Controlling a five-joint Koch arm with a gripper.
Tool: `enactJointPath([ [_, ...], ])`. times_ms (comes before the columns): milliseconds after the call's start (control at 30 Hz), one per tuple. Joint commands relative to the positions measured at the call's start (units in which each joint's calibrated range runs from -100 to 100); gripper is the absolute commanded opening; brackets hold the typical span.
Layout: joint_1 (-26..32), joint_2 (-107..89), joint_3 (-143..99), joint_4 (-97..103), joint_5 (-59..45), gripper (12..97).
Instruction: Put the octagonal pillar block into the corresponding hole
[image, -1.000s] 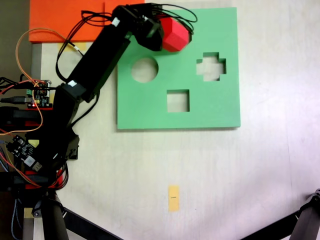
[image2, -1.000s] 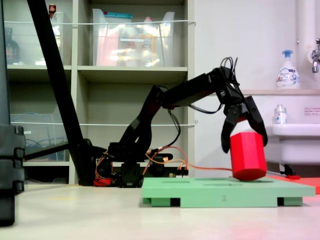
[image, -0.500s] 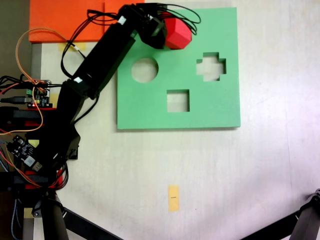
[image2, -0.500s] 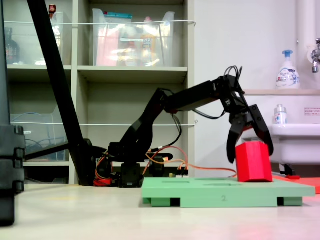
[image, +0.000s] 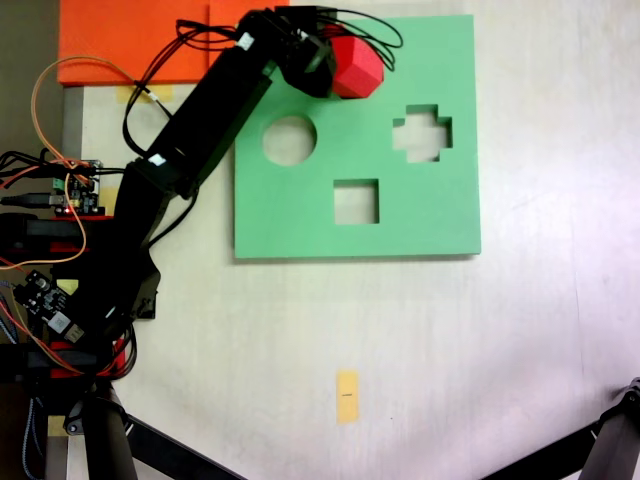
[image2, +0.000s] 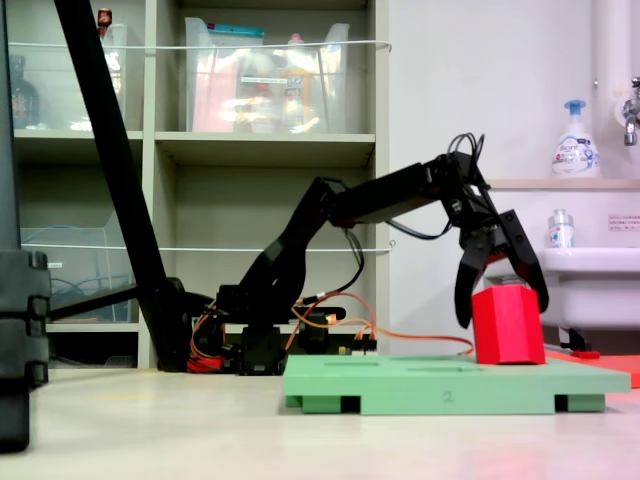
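Observation:
The octagonal pillar block (image: 358, 70), bright red, stands upright near one edge of the green foam board (image: 425, 215). In a fixed view from the side, the block (image2: 508, 328) rests with its base at the surface of the board (image2: 440, 388). My gripper (image2: 503, 312) comes down from above with one finger on each side of it, shut on the block. From above, the gripper (image: 340, 62) covers the block's left edge. The corresponding hole is hidden beneath the block and gripper.
The board also has a round cutout (image: 290, 140), a cross-shaped cutout (image: 422, 133) and a square cutout (image: 356, 201). An orange mat (image: 130, 40) lies behind the arm. Circuit boards and wires (image: 60, 190) sit left. A yellow tape mark (image: 347, 396) is on the table.
A second ago the block hung tilted above the board; it has come down and now stands upright on it. Over the last half second almost nothing moved.

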Motion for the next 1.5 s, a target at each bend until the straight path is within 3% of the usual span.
enactJointPath([
  [0,-0.7,0.7,3.9,8.2,0.7,35.1],
  [800,-0.8,4.3,3.8,7.4,-5.2,36.8],
  [933,-0.8,4.3,3.8,7.4,-5.2,54.7],
  [1000,-0.8,4.1,3.8,7.3,-5.2,57.9],
  [1100,-0.7,1.5,3.8,6.8,-5.2,83.7],
  [1133,-0.7,0.1,3.9,6.8,-5.4,87.5],
  [1300,-0.8,-10.9,3.9,4.4,-6.2,88.2],
  [1467,-2.3,-36.6,3.9,-8.7,-19.4,87.5],
])
